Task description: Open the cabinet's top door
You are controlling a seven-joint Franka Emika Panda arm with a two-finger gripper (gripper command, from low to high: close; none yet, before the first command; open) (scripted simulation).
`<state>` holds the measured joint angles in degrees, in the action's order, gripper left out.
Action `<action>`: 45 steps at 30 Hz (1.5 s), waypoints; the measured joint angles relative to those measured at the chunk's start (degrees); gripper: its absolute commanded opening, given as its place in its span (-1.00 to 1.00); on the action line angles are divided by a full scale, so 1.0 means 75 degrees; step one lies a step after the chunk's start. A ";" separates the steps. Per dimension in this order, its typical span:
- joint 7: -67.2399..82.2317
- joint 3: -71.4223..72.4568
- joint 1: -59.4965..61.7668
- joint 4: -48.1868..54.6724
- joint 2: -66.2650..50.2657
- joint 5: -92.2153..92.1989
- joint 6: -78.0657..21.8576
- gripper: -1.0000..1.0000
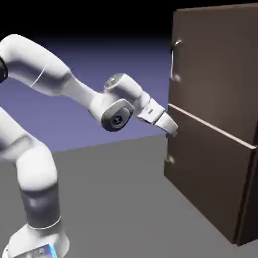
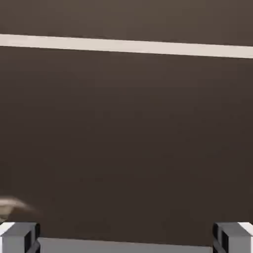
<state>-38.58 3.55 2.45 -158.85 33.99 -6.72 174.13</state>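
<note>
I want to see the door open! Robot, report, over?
Fingers open, empty, below the pale line. Top door shut, handle untouched, higher up. Nothing in the way.

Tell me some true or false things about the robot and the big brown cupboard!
1. The gripper is open and holds nothing. True.
2. The top door is swung wide open. False: it lies flat and shut on the cabinet.
3. The gripper is grabbing the top door's silver handle. False: it sits lower, by the pale line between the two doors.
4. The hand view shows mostly dark brown wood with a pale stripe across the top. True.
5. The robot arm is white. True.
</note>
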 measured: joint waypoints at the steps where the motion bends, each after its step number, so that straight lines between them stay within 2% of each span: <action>1: 0.0192 0.0175 0.0155 0.0106 0.0066 -0.0332 0.0006 0.00; 45: 0.8618 0.7885 0.6979 0.4776 0.2969 -1.4953 0.0267 0.00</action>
<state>26.06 62.68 54.80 -123.04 56.26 -118.87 176.13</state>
